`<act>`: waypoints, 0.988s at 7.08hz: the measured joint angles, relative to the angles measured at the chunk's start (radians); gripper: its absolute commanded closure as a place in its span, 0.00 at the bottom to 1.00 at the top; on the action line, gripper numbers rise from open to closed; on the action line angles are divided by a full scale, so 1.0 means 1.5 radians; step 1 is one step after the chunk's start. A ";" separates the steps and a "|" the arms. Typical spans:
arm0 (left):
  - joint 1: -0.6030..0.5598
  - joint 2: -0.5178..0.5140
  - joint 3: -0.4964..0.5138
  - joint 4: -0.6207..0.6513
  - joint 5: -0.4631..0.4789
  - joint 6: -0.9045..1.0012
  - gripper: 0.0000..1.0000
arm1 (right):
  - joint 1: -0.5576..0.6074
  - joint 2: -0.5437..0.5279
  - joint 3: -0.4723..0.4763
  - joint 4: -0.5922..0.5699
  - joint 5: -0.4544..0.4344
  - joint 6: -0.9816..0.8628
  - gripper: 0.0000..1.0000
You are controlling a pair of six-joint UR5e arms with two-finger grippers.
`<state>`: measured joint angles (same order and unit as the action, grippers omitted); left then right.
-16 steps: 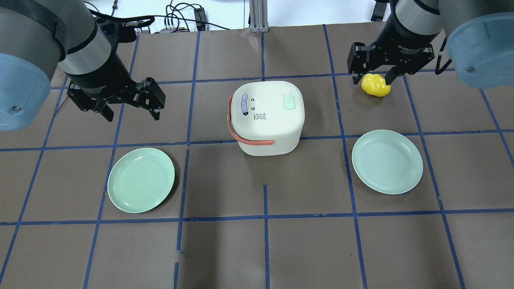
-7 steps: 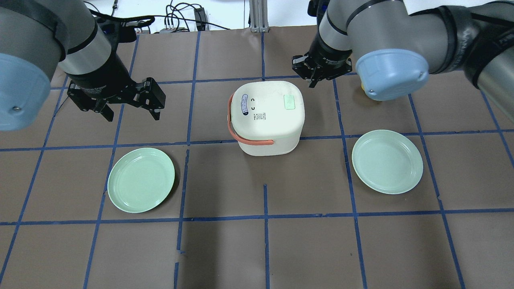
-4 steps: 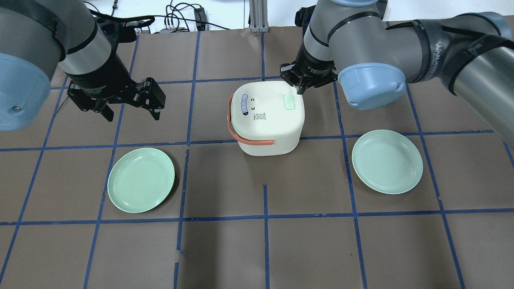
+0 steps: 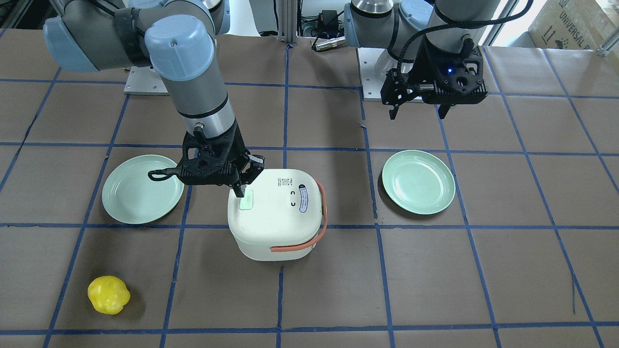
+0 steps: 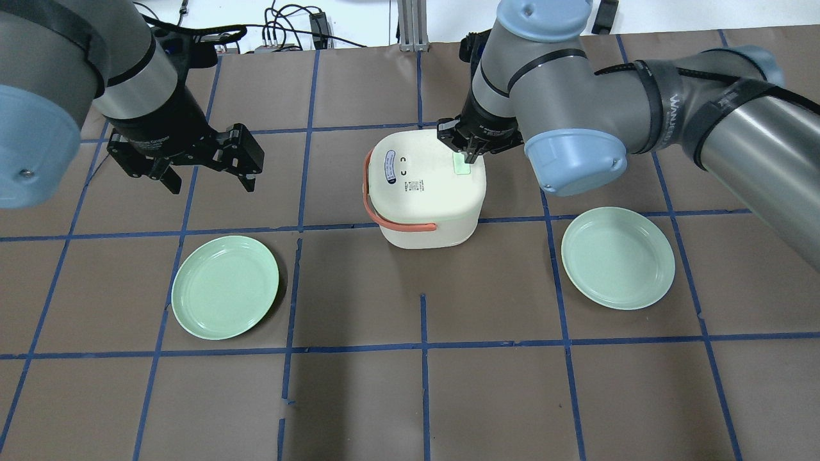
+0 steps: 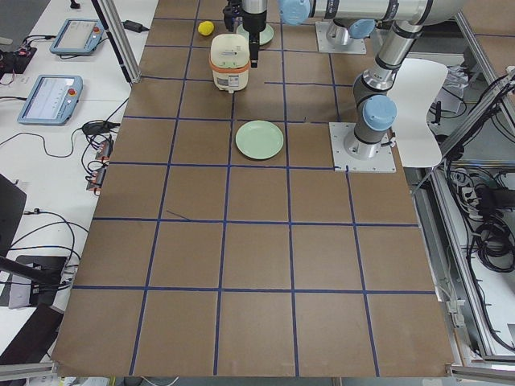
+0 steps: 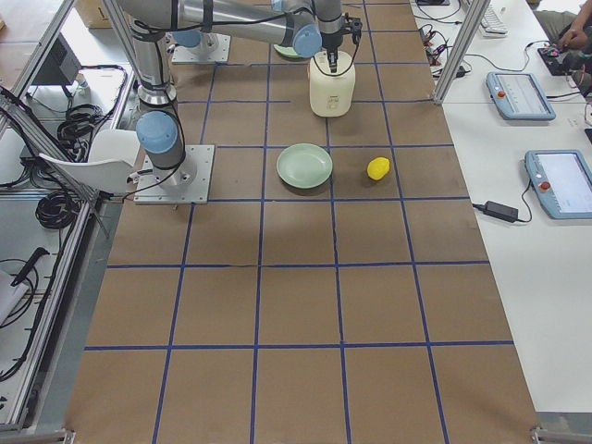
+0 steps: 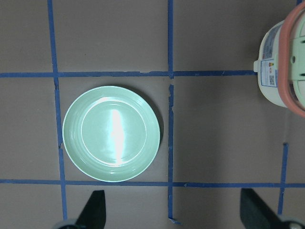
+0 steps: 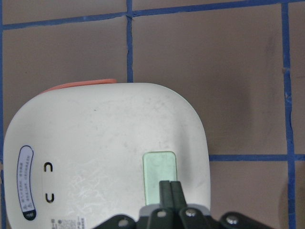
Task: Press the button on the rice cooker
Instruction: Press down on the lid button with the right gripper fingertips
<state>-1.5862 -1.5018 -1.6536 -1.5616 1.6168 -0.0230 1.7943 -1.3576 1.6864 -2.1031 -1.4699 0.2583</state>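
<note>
Overhead exterior shows the rice cooker (image 5: 426,192) at the middle of the tabletop (image 5: 487,397), its lid down. The pale green button (image 9: 159,169) sits on the lid's right side. The right end effector (image 9: 170,185) points down at that button, fingers pinched together and holding nothing; whether it touches cannot be told. The left end effector (image 5: 211,182) hangs spread wide and empty, well apart, near a green plate (image 5: 225,287). A second plate (image 5: 617,257) lies to the rice cooker's right.
</note>
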 measured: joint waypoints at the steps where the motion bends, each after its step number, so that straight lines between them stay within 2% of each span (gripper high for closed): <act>1: 0.000 0.000 0.000 0.000 0.000 0.000 0.00 | 0.003 0.003 0.001 -0.006 -0.002 0.001 0.95; 7: 0.000 0.000 0.000 0.000 0.000 0.000 0.00 | 0.008 0.027 0.002 -0.038 -0.011 0.005 0.94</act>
<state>-1.5861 -1.5018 -1.6536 -1.5616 1.6168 -0.0230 1.8069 -1.3175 1.6889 -2.1595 -1.4861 0.2654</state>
